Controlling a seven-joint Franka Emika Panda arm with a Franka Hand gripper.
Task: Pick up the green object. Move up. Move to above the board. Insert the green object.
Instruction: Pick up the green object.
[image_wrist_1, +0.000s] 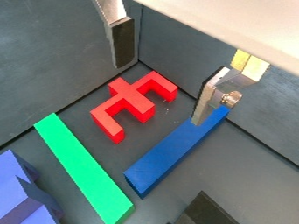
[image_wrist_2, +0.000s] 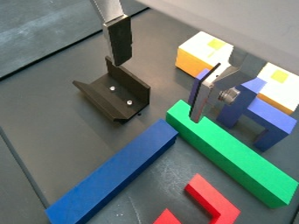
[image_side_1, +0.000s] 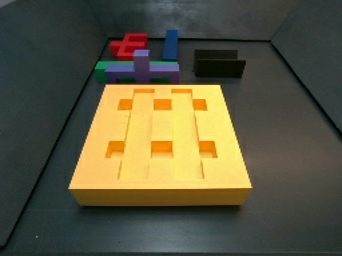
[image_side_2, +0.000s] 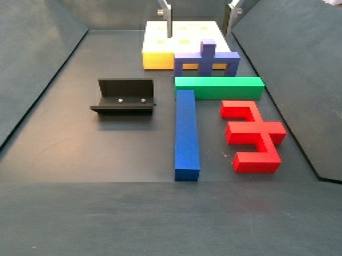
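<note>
The green object (image_side_2: 218, 83) is a long green bar lying flat on the dark floor just in front of the board (image_side_2: 167, 38); it also shows in both wrist views (image_wrist_1: 82, 166) (image_wrist_2: 228, 149). The orange-yellow board (image_side_1: 164, 140) has two rows of three square holes. My gripper (image_side_2: 201, 8) hangs high above the pieces, open, with nothing between its fingers (image_wrist_1: 121, 39) (image_wrist_2: 119, 39). In a wrist view the gripper (image_wrist_2: 163, 70) is over bare floor between the fixture and the green bar's end.
A purple cross-shaped block (image_side_2: 207, 55) lies between board and green bar. A long blue bar (image_side_2: 186, 130) runs at right angles to the green bar. A red block (image_side_2: 251, 133) lies beside it. The black fixture (image_side_2: 124, 96) stands apart on the other side.
</note>
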